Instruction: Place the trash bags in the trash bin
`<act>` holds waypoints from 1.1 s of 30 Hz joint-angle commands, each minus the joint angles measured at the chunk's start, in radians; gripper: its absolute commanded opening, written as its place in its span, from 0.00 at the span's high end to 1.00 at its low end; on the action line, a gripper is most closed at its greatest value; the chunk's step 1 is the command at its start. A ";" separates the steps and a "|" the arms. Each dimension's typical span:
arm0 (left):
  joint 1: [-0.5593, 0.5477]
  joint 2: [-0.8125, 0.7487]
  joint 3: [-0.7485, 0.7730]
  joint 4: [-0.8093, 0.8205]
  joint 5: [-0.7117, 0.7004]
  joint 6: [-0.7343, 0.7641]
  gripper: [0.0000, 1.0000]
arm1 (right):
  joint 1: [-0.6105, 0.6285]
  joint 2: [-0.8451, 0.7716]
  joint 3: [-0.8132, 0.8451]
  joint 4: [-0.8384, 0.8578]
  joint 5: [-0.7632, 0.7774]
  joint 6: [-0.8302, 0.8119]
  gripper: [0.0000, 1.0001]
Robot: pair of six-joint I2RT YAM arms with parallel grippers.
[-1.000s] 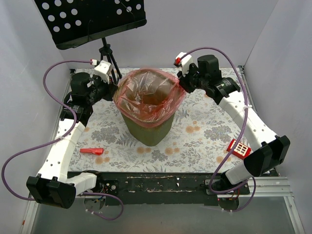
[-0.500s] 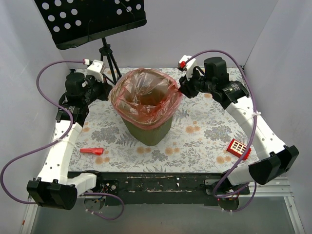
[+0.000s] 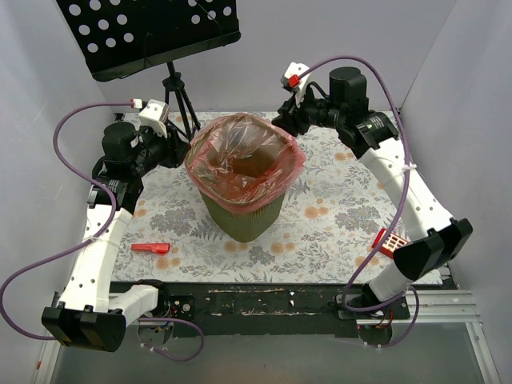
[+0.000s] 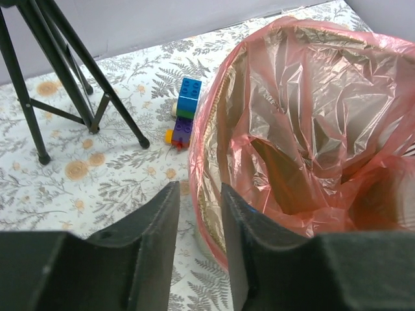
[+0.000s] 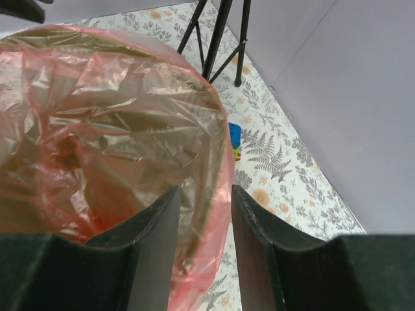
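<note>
My left pincer has its jaws parted a little and grips nothing. It hovers just outside the left rim of the trash bin. My right pincer is likewise part open and empty, at the bin's far right rim. The trash bag sits inside the bin with its red film folded out over the rim all round. I judge the lining done, with each pincer placed on an opposite side to tend that cuff.

I count one bag, one bin and two pincers. Behind the bin are one music stand and one stack of toy bricks. In front of the bin are one red stick to the left and one red gridded block to the right.
</note>
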State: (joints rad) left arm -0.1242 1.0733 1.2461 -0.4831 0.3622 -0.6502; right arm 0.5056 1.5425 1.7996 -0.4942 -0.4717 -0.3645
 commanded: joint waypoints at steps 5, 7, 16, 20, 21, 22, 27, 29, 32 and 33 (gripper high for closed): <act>0.003 0.025 0.007 0.087 0.041 -0.019 0.59 | -0.001 0.218 0.225 0.083 -0.125 0.055 0.54; 0.003 0.074 0.016 0.136 0.076 -0.032 0.58 | 0.001 0.275 0.283 0.069 -0.139 0.064 0.54; 0.003 0.238 0.069 0.271 0.198 -0.121 0.68 | 0.001 0.344 0.279 0.129 -0.151 0.108 0.55; 0.003 0.269 0.073 0.290 0.224 -0.157 0.77 | 0.001 0.349 0.254 0.157 -0.147 0.125 0.64; 0.005 0.272 0.073 0.294 0.230 -0.164 0.79 | -0.001 0.352 0.253 0.160 -0.145 0.128 0.66; 0.005 0.278 0.075 0.299 0.237 -0.169 0.81 | -0.001 0.357 0.253 0.161 -0.145 0.131 0.69; 0.006 0.301 0.090 0.308 0.271 -0.203 0.81 | -0.001 0.392 0.271 0.154 -0.145 0.133 0.72; 0.008 0.307 0.096 0.310 0.273 -0.212 0.80 | -0.009 0.400 0.280 0.164 -0.146 0.162 0.69; 0.014 0.320 0.105 0.322 0.276 -0.229 0.79 | -0.024 0.389 0.268 0.221 -0.168 0.219 0.63; 0.017 0.326 0.108 0.325 0.277 -0.233 0.79 | -0.025 0.383 0.258 0.244 -0.173 0.235 0.61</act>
State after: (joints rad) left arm -0.1196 1.3857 1.3083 -0.1909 0.6136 -0.8509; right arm 0.5003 1.9415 2.0514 -0.3672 -0.6083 -0.2096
